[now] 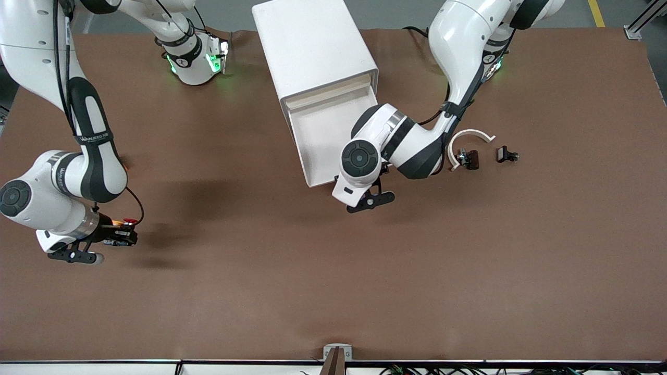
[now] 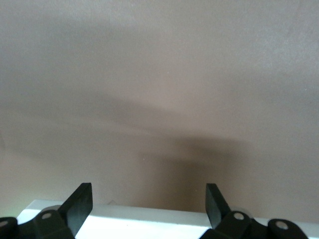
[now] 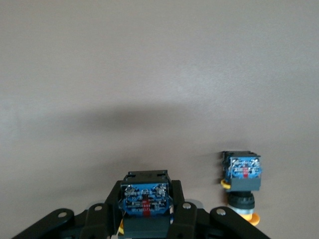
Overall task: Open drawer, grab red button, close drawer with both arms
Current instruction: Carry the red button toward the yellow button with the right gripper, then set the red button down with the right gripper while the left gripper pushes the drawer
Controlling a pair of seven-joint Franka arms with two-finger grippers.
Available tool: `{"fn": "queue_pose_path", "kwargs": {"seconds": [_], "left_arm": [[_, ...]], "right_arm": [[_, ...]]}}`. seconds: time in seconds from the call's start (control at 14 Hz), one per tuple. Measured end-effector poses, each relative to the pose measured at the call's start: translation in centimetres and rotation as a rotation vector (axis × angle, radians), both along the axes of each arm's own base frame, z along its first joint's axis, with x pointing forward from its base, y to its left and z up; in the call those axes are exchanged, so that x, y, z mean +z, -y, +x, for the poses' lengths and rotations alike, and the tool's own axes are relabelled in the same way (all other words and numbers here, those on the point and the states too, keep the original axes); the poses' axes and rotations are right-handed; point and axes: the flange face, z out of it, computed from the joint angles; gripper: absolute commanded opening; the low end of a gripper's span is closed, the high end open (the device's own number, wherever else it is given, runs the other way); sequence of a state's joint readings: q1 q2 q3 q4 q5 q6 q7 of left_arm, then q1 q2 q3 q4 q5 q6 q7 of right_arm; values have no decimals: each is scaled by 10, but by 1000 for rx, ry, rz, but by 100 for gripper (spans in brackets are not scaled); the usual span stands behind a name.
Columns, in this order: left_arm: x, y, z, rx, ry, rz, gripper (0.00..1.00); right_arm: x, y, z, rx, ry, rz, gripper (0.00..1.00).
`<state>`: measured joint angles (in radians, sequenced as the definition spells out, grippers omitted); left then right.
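My right gripper (image 1: 121,238) is over the table near the right arm's end. It is shut on the button (image 3: 144,200), whose black body with a blue label sits between the fingers. Its red cap (image 1: 130,222) shows in the front view. The white cabinet (image 1: 312,47) stands mid-table with its drawer (image 1: 333,140) pulled open toward the front camera. My left gripper (image 1: 354,190) is at the drawer's front edge. In the left wrist view it (image 2: 148,206) is open and empty, with the fingers above the white drawer front (image 2: 149,225).
A second button with a yellow-orange cap (image 3: 242,181) lies on the table beside the held one. A white curved piece (image 1: 471,136) and two small dark parts (image 1: 467,159) (image 1: 506,154) lie beside the drawer toward the left arm's end.
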<state>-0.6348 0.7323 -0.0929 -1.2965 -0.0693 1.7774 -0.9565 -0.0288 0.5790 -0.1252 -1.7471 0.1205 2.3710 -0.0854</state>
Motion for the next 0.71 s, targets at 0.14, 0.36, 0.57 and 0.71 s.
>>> {"fn": "queue_pose_path", "kwargs": {"seconds": [0.14,0.36,0.57,0.71], "left_arm": [[-1,5,-6,0,-13,1,100],[-1,11,-16,7,-45,8,100],[-3,15,-27,14,-106,-1,100],[-3,22,-37,19,-144,-9,100]], "right_arm": [[-20,3,1,-2,14,-10,0],[-41,3,2,12,31,-20,0],[-44,4,2,39,27,-23,0],[-45,6,1,43,26,-23,0]]}}
